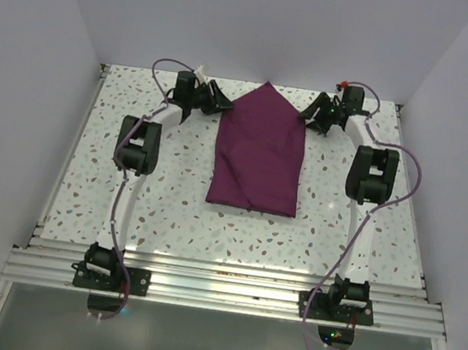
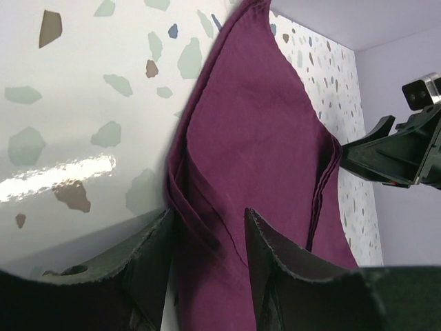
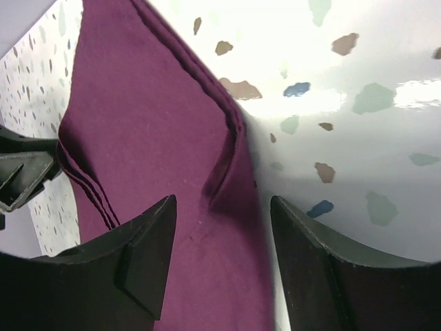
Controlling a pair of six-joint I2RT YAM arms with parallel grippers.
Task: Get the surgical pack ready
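Observation:
The surgical pack [image 1: 258, 152] is a purple-maroon cloth folded into a tall shape with a pointed far end, lying flat at the middle of the table. My left gripper [image 1: 220, 101] stands open at its far left edge. In the left wrist view its jaws [image 2: 207, 221] straddle the cloth's [image 2: 262, 138] folded left edge with a clear gap. My right gripper [image 1: 313, 115] stands open at the far right edge. From the right wrist its jaws [image 3: 224, 203] straddle the cloth's [image 3: 138, 124] right edge. Neither gripper pinches the fabric.
The speckled terrazzo table [image 1: 163, 191] is enclosed by pale walls at the left, right and back. An aluminium rail [image 1: 219, 290] runs along the near edge with both arm bases on it. The opposite gripper [image 2: 393, 152] shows in each wrist view.

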